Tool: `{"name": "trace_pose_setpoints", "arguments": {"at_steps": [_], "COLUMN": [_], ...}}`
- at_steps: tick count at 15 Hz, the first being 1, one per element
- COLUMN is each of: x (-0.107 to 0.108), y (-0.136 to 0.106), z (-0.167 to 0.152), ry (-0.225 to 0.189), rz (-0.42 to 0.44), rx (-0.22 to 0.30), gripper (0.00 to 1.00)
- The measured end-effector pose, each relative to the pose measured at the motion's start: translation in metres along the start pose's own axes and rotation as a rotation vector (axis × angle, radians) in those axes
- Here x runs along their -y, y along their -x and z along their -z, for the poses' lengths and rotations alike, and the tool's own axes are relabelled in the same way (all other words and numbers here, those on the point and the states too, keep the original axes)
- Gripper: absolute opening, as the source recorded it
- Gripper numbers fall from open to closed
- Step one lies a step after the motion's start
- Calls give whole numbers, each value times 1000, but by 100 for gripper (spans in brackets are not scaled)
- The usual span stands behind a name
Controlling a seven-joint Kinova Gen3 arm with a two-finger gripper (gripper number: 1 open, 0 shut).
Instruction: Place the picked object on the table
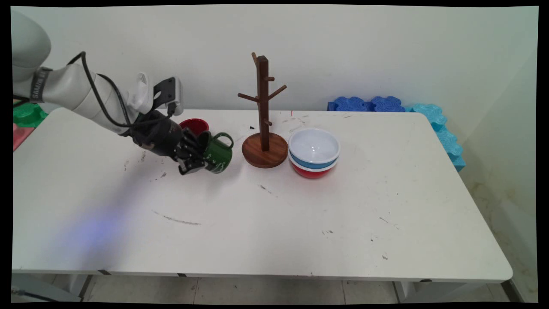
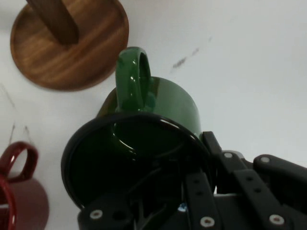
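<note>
Gripper (image 1: 198, 159) pinching green mug (image 1: 218, 155) by its rim, one finger inside. Mug tilted, mouth toward the hand, handle up. Rack (image 1: 263, 128) at three o'clock, red mug (image 1: 194, 126) just behind at eleven.

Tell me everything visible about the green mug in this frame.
The green mug is glossy, enamel-looking, with a dark rim, dark inside and a loop handle. It is tilted, mouth toward the gripper, whose fingers clamp its rim, one inside and one outside. In the main view the handle points up and right, toward the wooden mug tree, whose round base lies just to its right. A red mug stands behind it. Whether its bottom touches the table cannot be told.
</note>
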Motion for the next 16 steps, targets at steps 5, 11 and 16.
{"name": "trace_pose_setpoints", "arguments": {"at_steps": [5, 11, 16], "x": [-3, -5, -4], "y": [4, 8, 13], "z": [1, -2, -6], "ry": [-22, -50, -77], "rz": [-57, -96, -105], "rx": [63, 135, 198], "gripper": [0, 0, 0]}}
